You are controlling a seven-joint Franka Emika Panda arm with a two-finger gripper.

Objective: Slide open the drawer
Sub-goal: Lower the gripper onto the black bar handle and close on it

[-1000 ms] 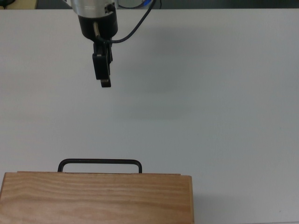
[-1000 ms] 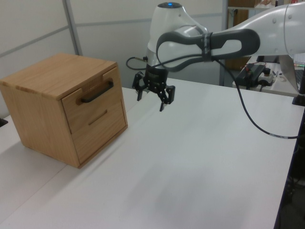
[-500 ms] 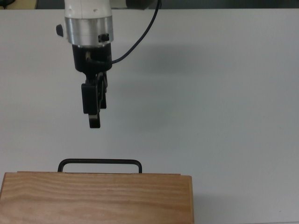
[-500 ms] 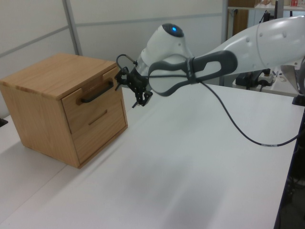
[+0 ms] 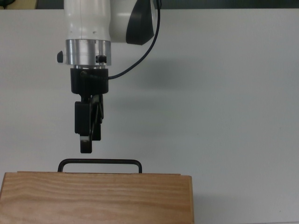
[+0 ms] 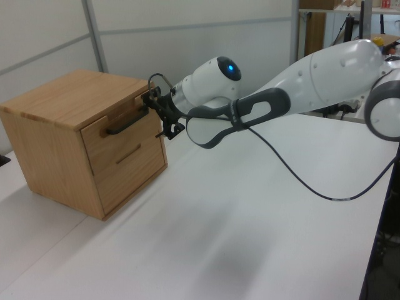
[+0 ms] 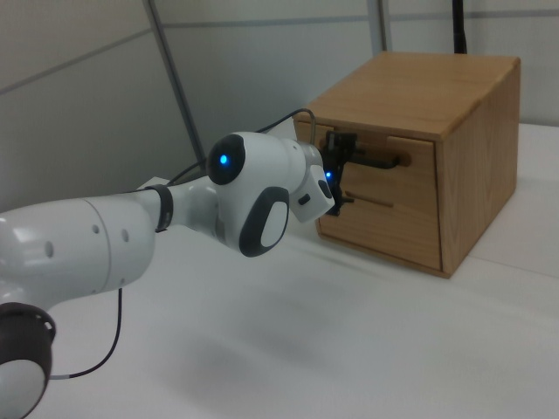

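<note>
The drawer (image 6: 119, 139) is the upper one in a light wooden cabinet (image 5: 96, 198). Its front sits flush with the cabinet, so it is shut. A thin black bar handle (image 5: 99, 161) (image 6: 127, 121) (image 7: 377, 161) juts from the front panel. My gripper (image 5: 86, 145) (image 6: 157, 114) (image 7: 343, 168) is open and points at the handle, with one finger above the bar's level and one below. In the top view a small gap separates its tip from the bar, toward the top view's left part of the handle. Nothing is between the fingers.
A lower drawer front with a narrow groove (image 6: 128, 154) sits under the upper one. The cabinet stands on a white table (image 5: 224, 107). A black cable (image 5: 135, 56) loops from my wrist. The white arm (image 6: 300, 81) stretches across the table from the left view's right.
My gripper has travelled across the table towards the cabinet and now sits just in front of the handle, fingers still open. The drawer has not moved.
</note>
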